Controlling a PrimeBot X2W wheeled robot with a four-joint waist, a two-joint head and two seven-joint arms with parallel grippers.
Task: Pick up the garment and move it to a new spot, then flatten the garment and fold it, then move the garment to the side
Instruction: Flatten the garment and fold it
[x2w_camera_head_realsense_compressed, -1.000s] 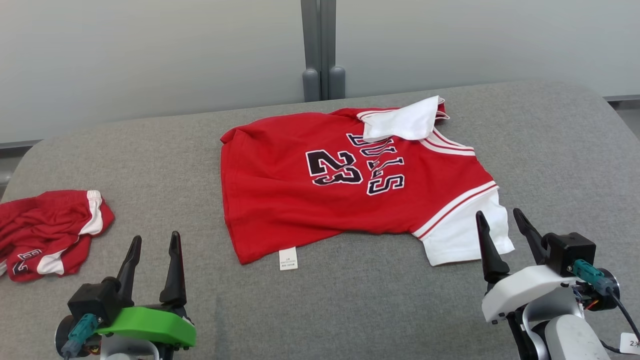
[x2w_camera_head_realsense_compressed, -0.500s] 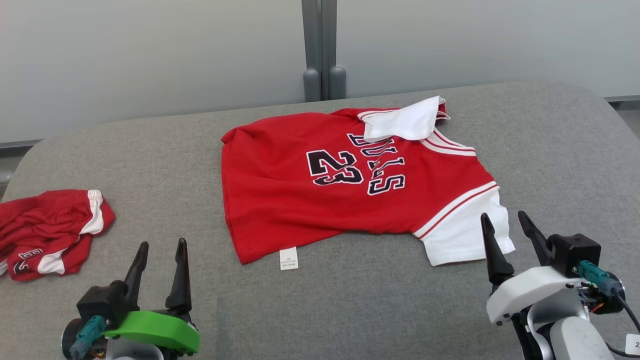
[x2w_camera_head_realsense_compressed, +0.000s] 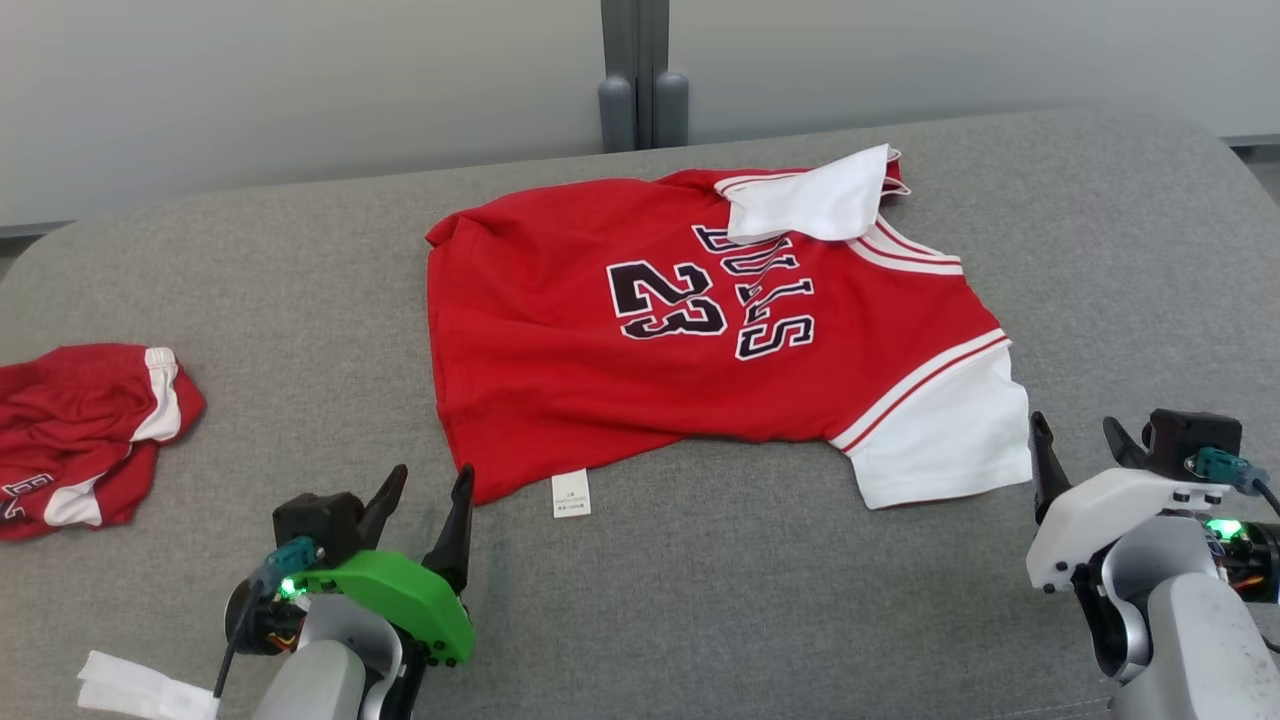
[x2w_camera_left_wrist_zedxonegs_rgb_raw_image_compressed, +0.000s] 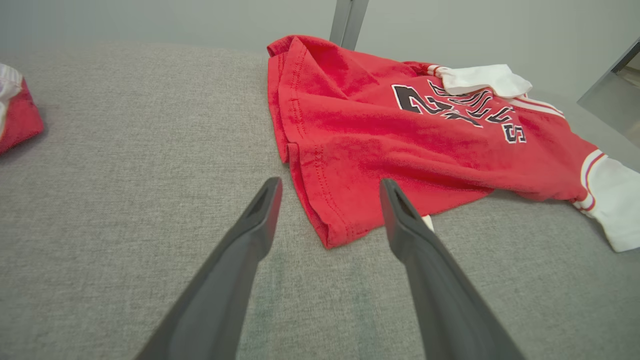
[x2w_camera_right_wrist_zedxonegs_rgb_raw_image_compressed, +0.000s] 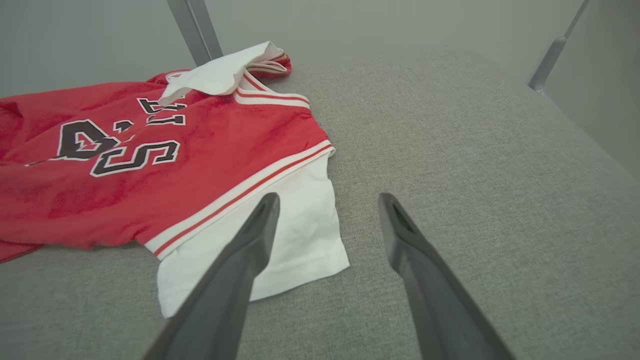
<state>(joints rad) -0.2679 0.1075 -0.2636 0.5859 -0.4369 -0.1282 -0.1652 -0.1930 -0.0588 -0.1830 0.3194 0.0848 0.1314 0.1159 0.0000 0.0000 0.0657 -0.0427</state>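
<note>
Head view: first pick-up in hand, shirt (x2w_camera_head_realsense_compressed: 700, 330) lying spread mid-bench (x2w_camera_head_realsense_compressed: 700, 600), left end effector (x2w_camera_head_realsense_compressed: 432, 472) spread empty at the hem corner (x2w_camera_head_realsense_compressed: 480, 490), right end effector (x2w_camera_head_realsense_compressed: 1072, 422) spread empty beside the white sleeve (x2w_camera_head_realsense_compressed: 940, 450); next I judge both must lower and pinch; since a second ago the left has come inward to the hem.
</note>
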